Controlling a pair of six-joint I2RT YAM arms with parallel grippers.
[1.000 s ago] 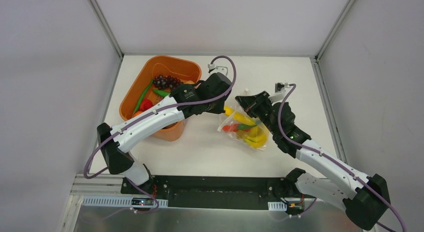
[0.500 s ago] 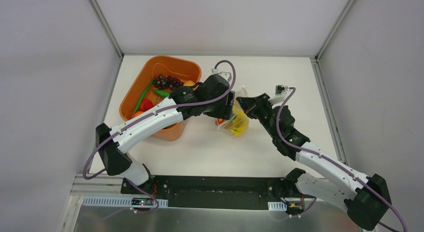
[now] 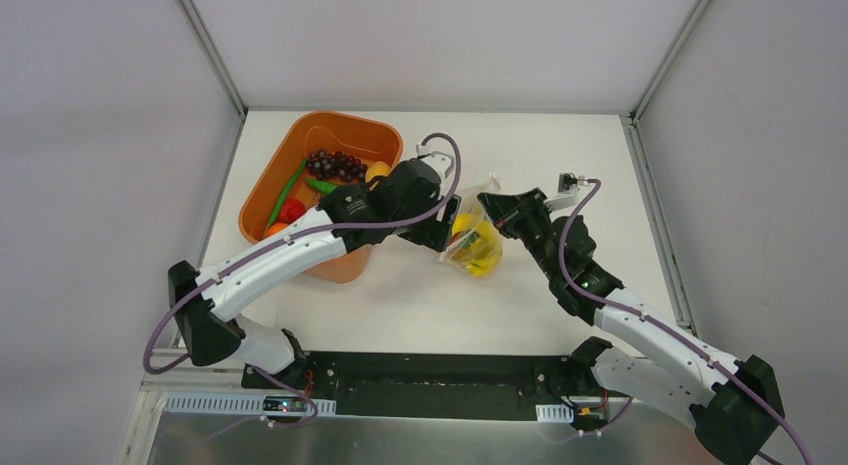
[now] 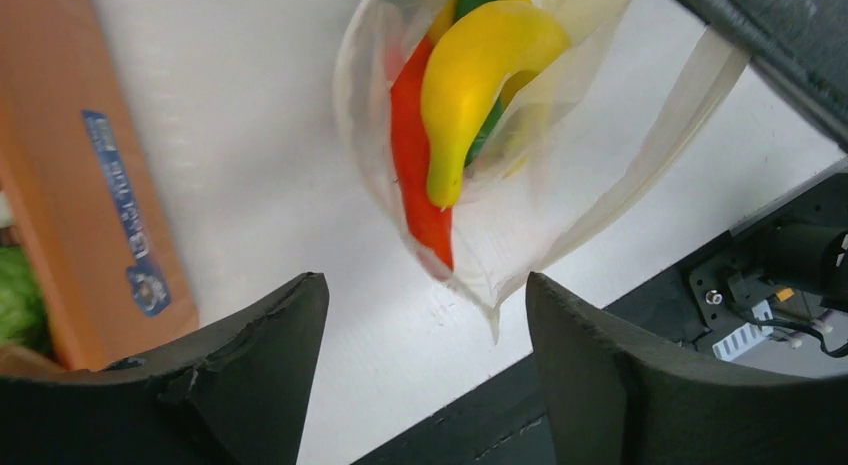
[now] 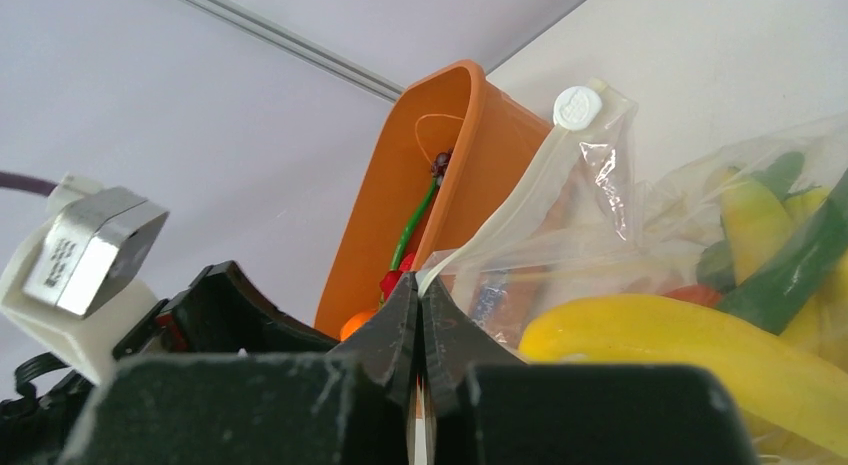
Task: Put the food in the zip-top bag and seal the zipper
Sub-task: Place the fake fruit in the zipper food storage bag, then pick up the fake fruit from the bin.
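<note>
The zip-top bag [image 3: 473, 245] hangs bunched above the table, holding food: a yellow banana [image 4: 478, 80], a red piece [image 4: 413, 175], green pieces. My right gripper [image 3: 489, 201] is shut on the bag's top edge; in the right wrist view the right gripper [image 5: 420, 285] pinches the pale zipper [image 5: 505, 200], which runs up to a white round tab [image 5: 577, 107]. My left gripper [image 3: 447, 227] stands open just left of the bag. Seen from the left wrist, the left gripper [image 4: 425, 285] has nothing between its fingers, and the bag's lower corner [image 4: 495, 305] dangles just beyond them.
The orange tub [image 3: 262, 190] stands at the back left with more food in it: dark grapes [image 3: 335, 165], a green pepper [image 3: 288, 193], red and orange pieces. Its side wall [image 4: 90, 185] is close on the left gripper's left. Grey walls enclose the table.
My left gripper has opened, let go of the bag and drawn back to the left. The bag, held up between both grippers a second ago, now hangs bunched from the right gripper.
</note>
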